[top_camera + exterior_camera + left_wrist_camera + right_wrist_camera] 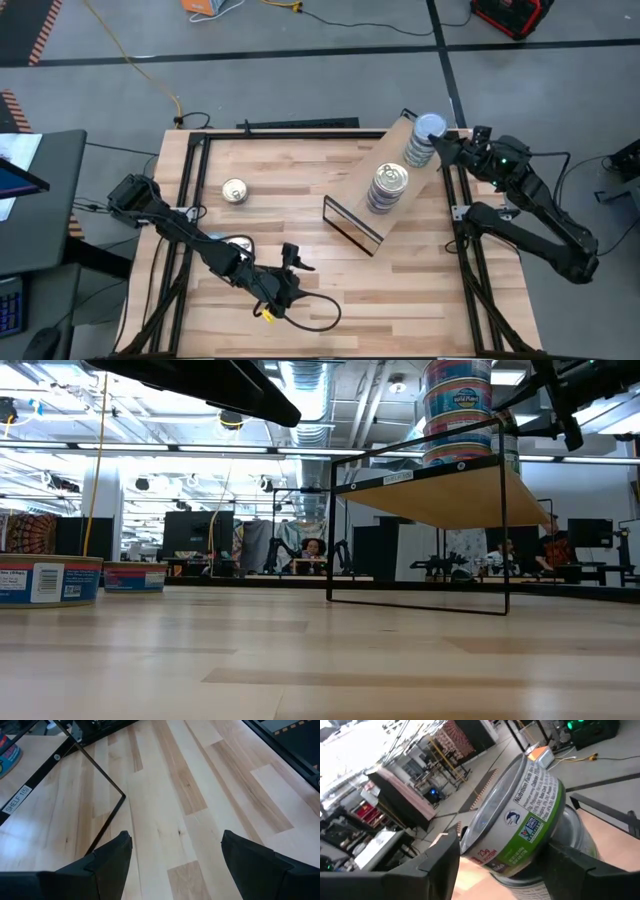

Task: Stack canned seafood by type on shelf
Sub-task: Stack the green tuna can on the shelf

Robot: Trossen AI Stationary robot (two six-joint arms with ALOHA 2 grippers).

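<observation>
Right gripper [443, 150] held the light-blue-lidded round tin [428, 127] topping a stack on the light wood shelf [360, 190]; left gripper [291, 255] hovered open over the bench [400, 290].

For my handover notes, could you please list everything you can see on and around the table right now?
Wooden tabletop: one, pale butcher-block planks, inside a black frame.
Shelf: one, light wood board on a thin black metal frame, right of the tabletop's centre, set at an angle.
Gold-lidded stack of round metal tins: one, mid-shelf.
Blue-lidded stack of tins: one, at the shelf's far end; its top tin has a green label.
Loose tins: two, on the tabletop left of the shelf.
Yellow cable: one, on the grey floor beyond the table.
Left gripper: open, empty, over the tabletop's near edge.
Right gripper: holding the top blue-lidded tin.
</observation>
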